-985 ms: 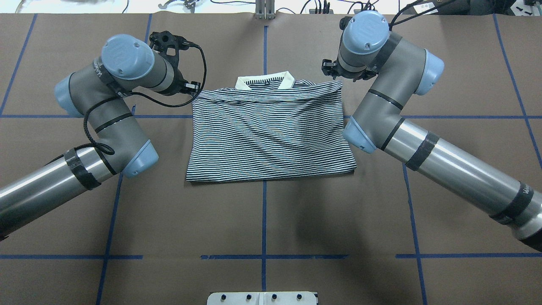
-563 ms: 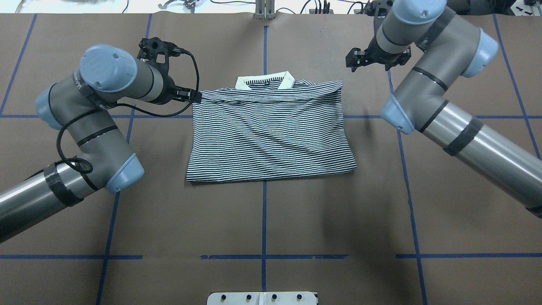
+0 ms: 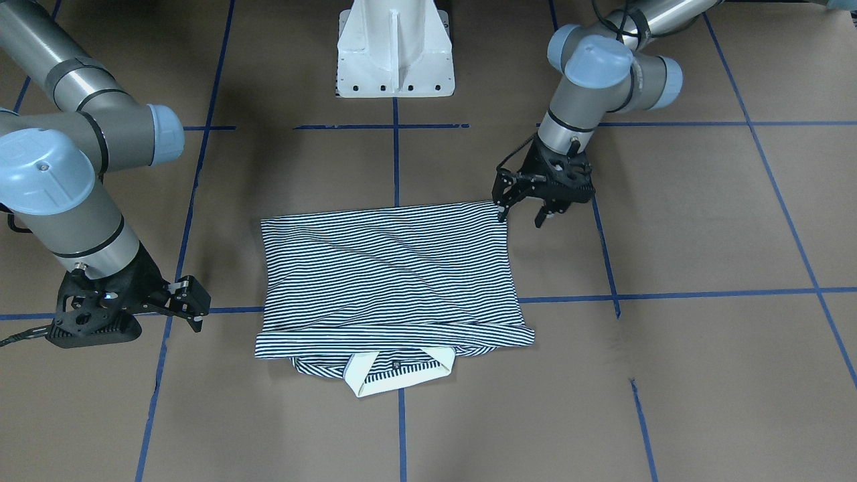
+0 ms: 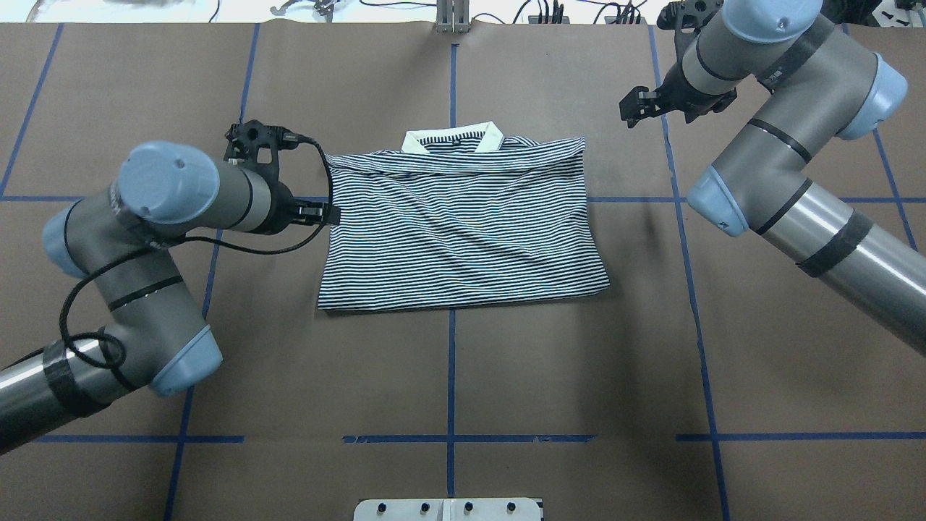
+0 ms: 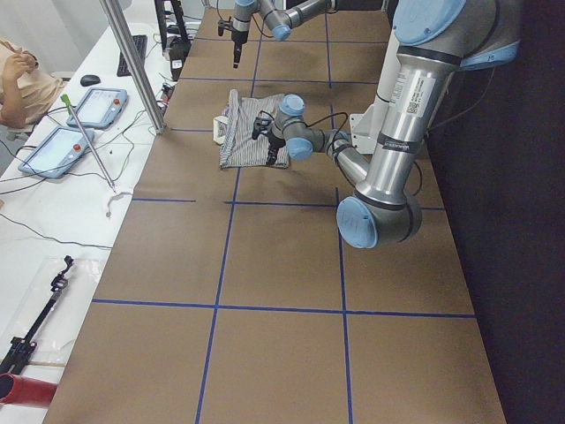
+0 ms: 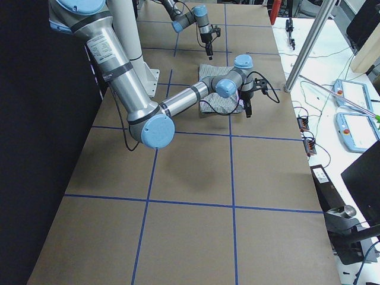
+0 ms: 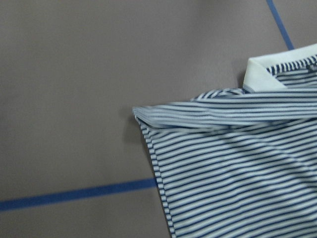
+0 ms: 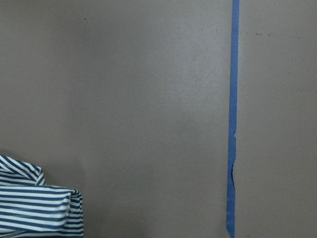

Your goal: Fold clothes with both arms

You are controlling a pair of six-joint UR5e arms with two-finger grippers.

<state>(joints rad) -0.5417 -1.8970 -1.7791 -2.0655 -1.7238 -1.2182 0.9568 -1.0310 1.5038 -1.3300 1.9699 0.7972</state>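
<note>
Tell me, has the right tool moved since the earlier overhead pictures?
Yes. In the overhead view the right tool has moved away from the shirt's collar-side corner, outward to the robot's right, toward the blue tape line there.

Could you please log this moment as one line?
striped polo shirt folded flat | left gripper open beside its edge | right gripper open, clear of it

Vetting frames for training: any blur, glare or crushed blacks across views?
Left wrist view: shirt stripes smeared soft, worst at the folded edge. Right wrist view: even, tape line crisp. Overhead: far bench blown out white; faint shadows on the table. Side views: area beside the table near black.
</note>
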